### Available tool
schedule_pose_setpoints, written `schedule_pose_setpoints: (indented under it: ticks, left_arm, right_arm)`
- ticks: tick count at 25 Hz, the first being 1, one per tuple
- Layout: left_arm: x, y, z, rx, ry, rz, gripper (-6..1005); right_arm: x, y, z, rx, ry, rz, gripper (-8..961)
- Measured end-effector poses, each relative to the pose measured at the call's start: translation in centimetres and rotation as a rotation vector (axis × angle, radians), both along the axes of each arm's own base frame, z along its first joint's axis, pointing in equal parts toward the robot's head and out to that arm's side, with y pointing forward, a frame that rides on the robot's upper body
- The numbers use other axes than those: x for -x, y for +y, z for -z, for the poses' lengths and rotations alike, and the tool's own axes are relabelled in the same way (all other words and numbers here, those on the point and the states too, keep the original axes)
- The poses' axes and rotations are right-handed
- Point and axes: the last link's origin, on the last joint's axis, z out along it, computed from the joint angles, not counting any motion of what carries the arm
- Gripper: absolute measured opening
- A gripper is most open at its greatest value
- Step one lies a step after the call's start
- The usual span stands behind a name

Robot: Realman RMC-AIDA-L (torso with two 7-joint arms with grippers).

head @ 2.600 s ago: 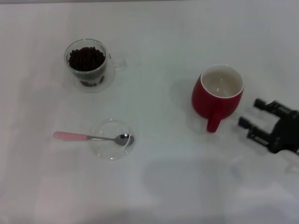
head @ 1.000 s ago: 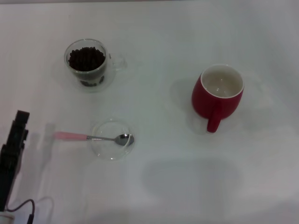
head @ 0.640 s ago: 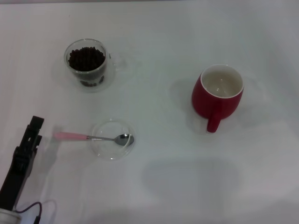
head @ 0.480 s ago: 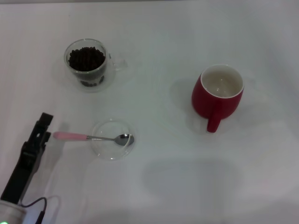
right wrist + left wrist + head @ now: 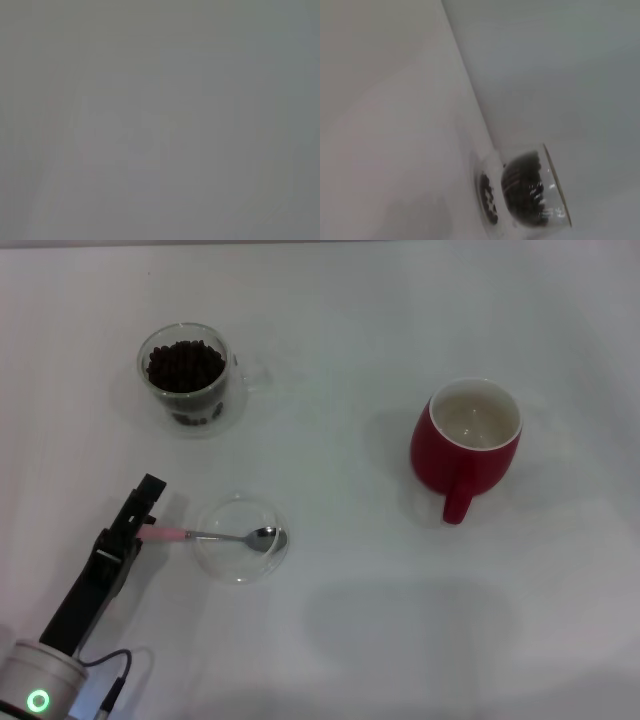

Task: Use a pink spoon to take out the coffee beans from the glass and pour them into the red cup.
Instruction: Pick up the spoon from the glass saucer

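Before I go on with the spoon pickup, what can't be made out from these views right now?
- Head view: the left gripper covers the handle end of the pink spoon; its fingers are open, not shut on it.
- Left wrist view: shows only the glass of coffee beans, no spoon and no fingers.
- Right wrist view: blank grey; the right gripper is out of view.
- Red cup: its handle's far side is hidden.

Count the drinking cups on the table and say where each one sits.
2. The glass with the coffee beans stands at the far left. The red cup stands on the right, empty inside, its handle toward the robot. The flat glass dish is not counted.
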Motion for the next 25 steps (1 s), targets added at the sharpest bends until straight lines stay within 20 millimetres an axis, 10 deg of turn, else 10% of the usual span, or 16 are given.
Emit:
schedule_pose_setpoints:
  ticks: [25]
  left_arm:
    - [-0.7, -2.1, 0.6, -0.001, 0.049, 0.047, 719]
  right_arm:
    - [-0.8, -1.1, 0.5, 0.001, 0.015, 0.033, 697]
